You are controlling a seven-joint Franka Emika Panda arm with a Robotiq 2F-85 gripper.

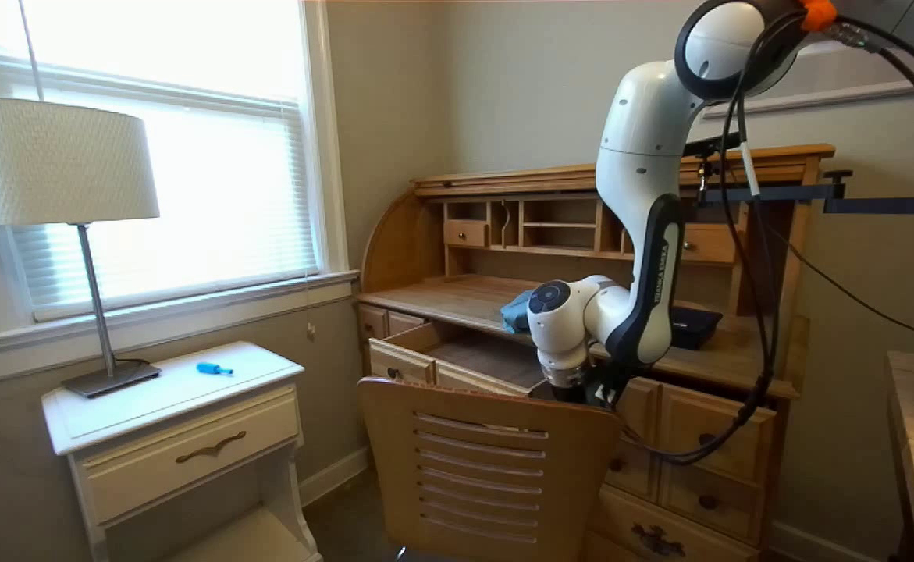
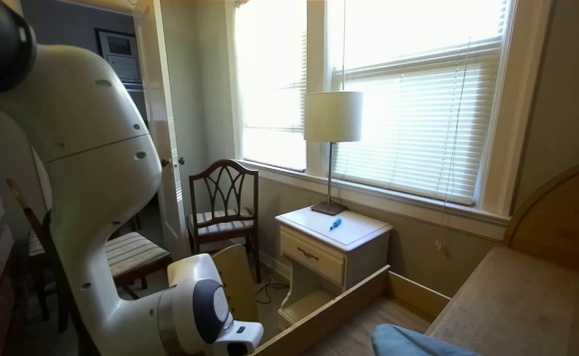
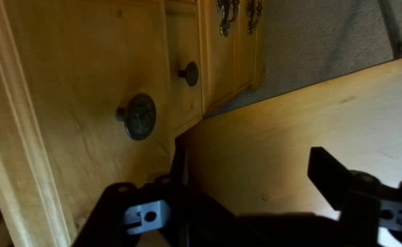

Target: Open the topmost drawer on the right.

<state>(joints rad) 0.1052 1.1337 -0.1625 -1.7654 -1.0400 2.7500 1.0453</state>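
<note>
The topmost drawer on the right (image 1: 687,410), a pine panel front with a small dark knob (image 1: 706,439), looks flush with the desk in an exterior view. My gripper (image 1: 606,389) hangs to its left, in front of the desk and partly behind a chair back. Seen from the wrist, the gripper (image 3: 249,154) is open, its fingers (image 3: 328,178) wide apart with nothing between them. A pine front with a dark round knob (image 3: 139,117) stands close, just beyond the left finger; I cannot tell whether it is that same drawer. The knob is apart from the jaws.
A wide flat drawer (image 1: 496,353) is pulled out left of the gripper. The wooden chair back (image 1: 488,468) stands close before the desk. Below the near front come another knob (image 3: 191,73) and brass handles (image 3: 225,17). Arm cables (image 1: 765,367) hang across the right-hand fronts.
</note>
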